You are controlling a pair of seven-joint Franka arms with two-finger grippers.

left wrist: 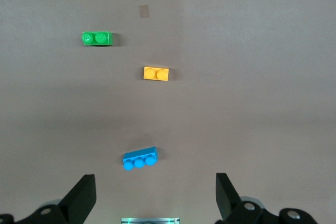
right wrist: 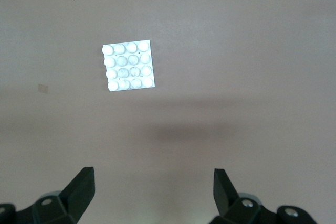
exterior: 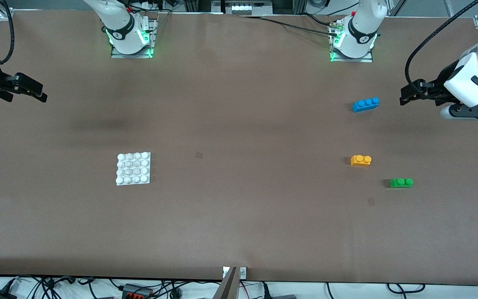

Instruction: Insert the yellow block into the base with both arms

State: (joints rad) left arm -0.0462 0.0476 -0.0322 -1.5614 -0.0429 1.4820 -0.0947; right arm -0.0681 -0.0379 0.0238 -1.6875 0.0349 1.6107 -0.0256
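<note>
The yellow block (exterior: 361, 160) lies on the table toward the left arm's end; it also shows in the left wrist view (left wrist: 156, 73). The base (exterior: 133, 168), a white studded plate, lies toward the right arm's end and shows in the right wrist view (right wrist: 128, 65). My left gripper (exterior: 405, 97) hangs open and empty high over the table's edge at its own end, its fingers (left wrist: 84, 192) wide apart. My right gripper (exterior: 35, 92) hangs open and empty over its end of the table, its fingers (right wrist: 81, 184) wide apart.
A blue three-stud brick (exterior: 365, 104) lies farther from the front camera than the yellow block. A green two-stud brick (exterior: 401, 182) lies nearer to that camera, beside the yellow block. Small dark marks (exterior: 198, 155) dot the brown table.
</note>
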